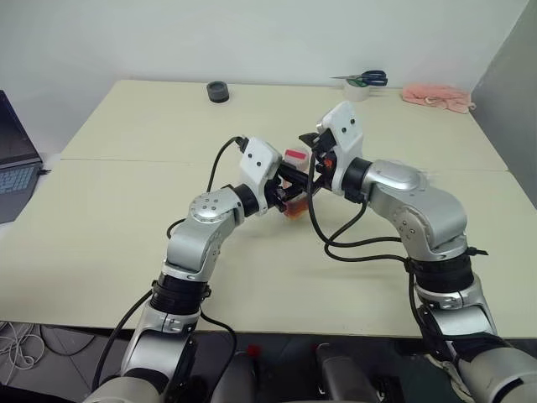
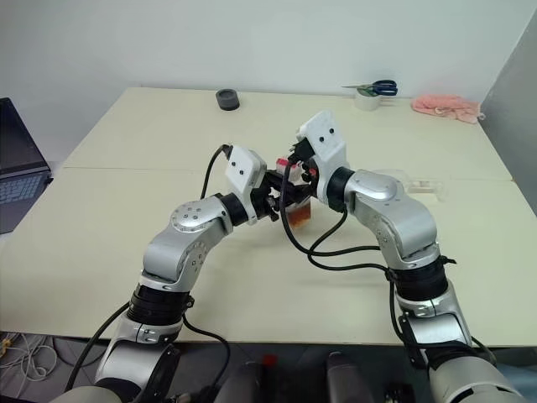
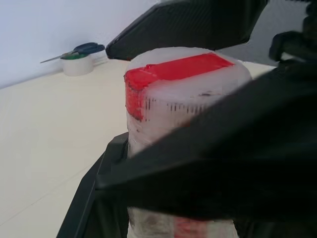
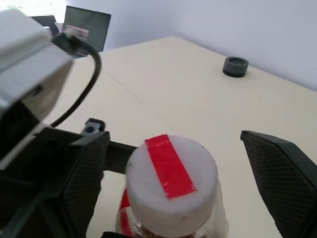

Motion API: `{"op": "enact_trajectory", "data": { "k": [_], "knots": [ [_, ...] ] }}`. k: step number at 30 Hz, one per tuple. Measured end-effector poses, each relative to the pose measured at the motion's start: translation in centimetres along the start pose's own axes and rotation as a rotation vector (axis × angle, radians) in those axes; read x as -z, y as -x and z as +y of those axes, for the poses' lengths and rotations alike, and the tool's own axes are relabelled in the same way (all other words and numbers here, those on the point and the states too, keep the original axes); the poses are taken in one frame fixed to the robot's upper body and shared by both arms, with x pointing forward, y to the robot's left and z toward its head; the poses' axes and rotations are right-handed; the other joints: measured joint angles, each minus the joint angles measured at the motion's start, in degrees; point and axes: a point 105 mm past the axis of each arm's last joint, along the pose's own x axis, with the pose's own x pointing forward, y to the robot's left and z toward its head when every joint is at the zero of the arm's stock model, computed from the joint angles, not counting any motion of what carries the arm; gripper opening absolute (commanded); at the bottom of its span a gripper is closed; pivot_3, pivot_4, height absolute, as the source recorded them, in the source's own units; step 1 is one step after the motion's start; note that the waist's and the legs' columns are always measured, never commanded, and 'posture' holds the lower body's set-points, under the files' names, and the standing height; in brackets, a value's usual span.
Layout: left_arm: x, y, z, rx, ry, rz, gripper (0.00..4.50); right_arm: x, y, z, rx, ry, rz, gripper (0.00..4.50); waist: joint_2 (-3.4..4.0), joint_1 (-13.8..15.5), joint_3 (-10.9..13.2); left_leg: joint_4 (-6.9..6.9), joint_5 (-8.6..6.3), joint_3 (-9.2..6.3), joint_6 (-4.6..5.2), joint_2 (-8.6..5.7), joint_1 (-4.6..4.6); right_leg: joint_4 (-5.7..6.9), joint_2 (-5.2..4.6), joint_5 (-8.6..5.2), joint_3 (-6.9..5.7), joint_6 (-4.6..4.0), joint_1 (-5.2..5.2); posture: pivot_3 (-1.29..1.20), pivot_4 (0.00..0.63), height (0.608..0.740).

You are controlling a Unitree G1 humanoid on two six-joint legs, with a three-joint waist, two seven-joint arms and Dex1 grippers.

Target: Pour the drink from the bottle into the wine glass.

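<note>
My left gripper [image 1: 288, 191] is shut on the bottle [image 1: 294, 201], a small clear one held upright above the middle of the table [image 1: 126, 218]. Its black fingers [image 3: 223, 163] clamp the body just under the white cap [image 4: 171, 183], which has a red strip across it. The amber drink [image 2: 300, 215] shows in the bottle's lower part. My right gripper [image 4: 185, 163] is open, with one finger on each side of the cap and apart from it. Behind my right forearm a clear colourless shape [image 2: 415, 182] peeks out, apparently the wine glass, most of it hidden.
A black round object [image 1: 218, 91] sits at the table's far edge. A tape roll with blue-handled scissors [image 1: 362, 84] and a pink cloth [image 1: 436, 97] lie at the far right. A laptop [image 1: 17, 159] stands off the table's left side.
</note>
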Motion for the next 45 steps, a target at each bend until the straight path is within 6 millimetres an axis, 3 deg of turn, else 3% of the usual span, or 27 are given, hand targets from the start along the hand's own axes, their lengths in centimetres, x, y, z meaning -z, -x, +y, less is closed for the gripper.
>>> {"op": "enact_trajectory", "data": {
  "k": [13,24,34,45],
  "knots": [
    [0.0,-0.2,-0.2,-0.001,0.001,-0.001,2.14,0.1,-0.9,-0.8,0.039,-0.012,-0.006,4.5,0.0,-0.05,0.0,-0.01,0.0,-0.01,0.0,0.0,0.0,0.0,0.0,0.0,0.0,0.0,-0.01,0.0,0.15,0.74],
    [0.0,-0.2,-0.3,0.001,-0.003,0.0,2.14,0.3,1.3,-1.1,-0.045,-0.031,0.021,4.5,0.0,-0.04,0.0,-0.01,0.0,-0.01,0.0,0.0,-0.01,0.0,0.0,0.0,-0.01,0.0,-0.01,0.0,0.15,0.74],
    [0.1,0.0,0.1,-0.016,-0.01,0.006,2.14,0.7,2.9,0.8,-0.184,-0.012,0.039,4.5,0.0,-0.1,0.0,0.0,0.0,0.0,0.01,0.0,-0.01,0.0,0.01,0.0,0.01,0.0,-0.01,0.0,0.15,0.74],
    [0.1,0.1,0.4,-0.027,-0.01,0.007,2.14,0.3,1.6,0.2,-0.088,-0.027,0.01,4.5,0.0,-0.04,0.0,0.0,0.0,0.0,0.0,0.0,-0.01,-0.01,0.0,0.0,0.0,0.0,0.0,0.0,0.15,0.74]
  ]
}}
